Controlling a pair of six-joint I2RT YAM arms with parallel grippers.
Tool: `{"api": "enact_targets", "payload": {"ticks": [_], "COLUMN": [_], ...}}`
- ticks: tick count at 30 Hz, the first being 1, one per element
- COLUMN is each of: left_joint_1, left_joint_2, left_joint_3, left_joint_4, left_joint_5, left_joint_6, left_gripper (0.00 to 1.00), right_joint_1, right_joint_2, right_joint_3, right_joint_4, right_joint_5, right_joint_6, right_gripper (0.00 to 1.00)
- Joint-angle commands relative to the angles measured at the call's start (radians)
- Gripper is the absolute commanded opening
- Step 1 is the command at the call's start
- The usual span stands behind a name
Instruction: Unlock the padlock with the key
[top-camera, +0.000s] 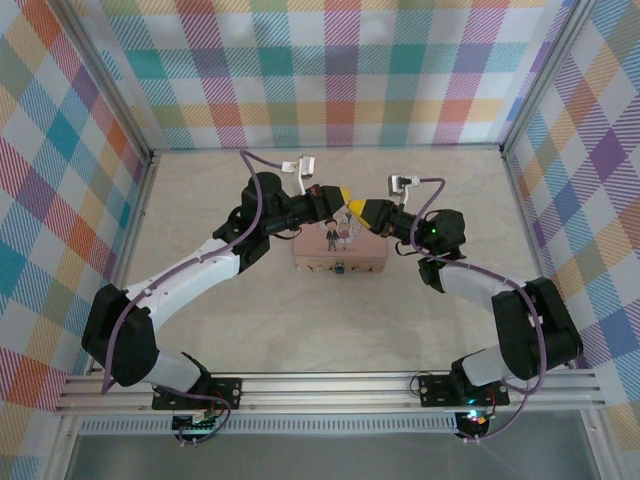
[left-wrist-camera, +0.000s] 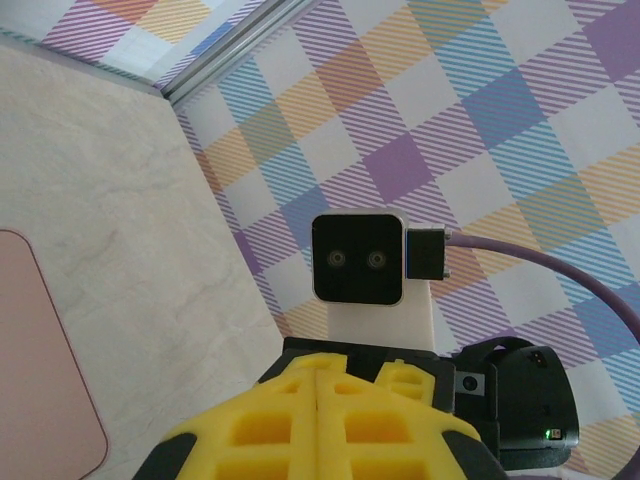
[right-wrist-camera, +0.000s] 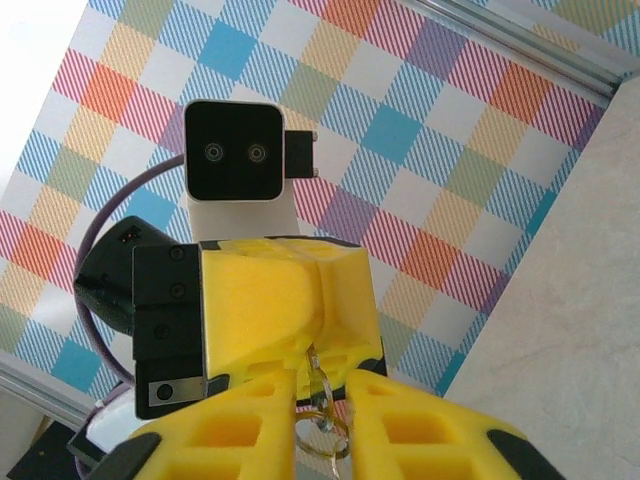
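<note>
My left fingers (left-wrist-camera: 260, 430) are pressed together, with only a seam between the yellow pads. My right fingers (right-wrist-camera: 230, 440) stand a little apart, and a thin silver ring (right-wrist-camera: 322, 425) hangs in the narrow gap. I cannot tell if they already pinch it. The tips of both hands meet nearly nose to nose, above the far part of the pink tin (top-camera: 365, 258).

The padlock (top-camera: 341, 266) is a very small blue-teal spot at the middle of the near side of this tin, below my fingers and apart from them. The tin is a flat rectangle with rounded corners and lies in the middle of the table. Its lid has a picture of two small figures, and the print is too small to read.

The table (top-camera: 200, 200) is pale beige with a soft marble pattern. Three walls (top-camera: 330, 70) stand around it, covered in pastel check of pink, blue, yellow, teal and purple, held by aluminium posts (top-camera: 508, 148) in the corners. A metal rail (top-camera: 330, 385) at the near edge carries both my arm bases.
</note>
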Motion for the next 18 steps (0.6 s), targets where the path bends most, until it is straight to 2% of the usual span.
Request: {"api": "enact_targets", "payload": {"ticks": [1,5,6,7,9,18], "left_joint_1": [-0.008,-0.008,-0.008,-0.007,-0.008,-0.010], "left_joint_2": [-0.023,-0.023,-0.022,-0.022,-0.022,-0.011], "left_joint_3": [-0.012,-0.010,-0.010,-0.010,-0.010,-0.003], "left_joint_4": [0.038,0.036,0.036,0.037,0.036,0.034], "left_joint_5": [-0.017,-0.022,-0.025,-0.027,-0.031,-0.029], "left_joint_6": [0.002,0.007,0.006,0.007,0.008,0.007], "left_gripper": [0.00,0.00,0.00,0.00,0.00,0.00], "right_joint_1": [0.006,0.006,0.006,0.006,0.006,0.006], "right_joint_2": [-0.008,-0.002,0.001,0.004,0.009,0.008], "right_joint_3": [0.026,0.032,0.032,0.036,0.036,0.039], "right_joint_4": [0.057,0.054,0.056,0.061,0.080,0.066], "right_joint_5": [-0.012,-0.016,-0.019,-0.023,-0.023,-0.023], "right_joint_6": [-0.003,-0.003,-0.001,0.004,0.018,0.010], "right_gripper": [0.14,0.04,0.04,0.09,0.29,0.33]}}
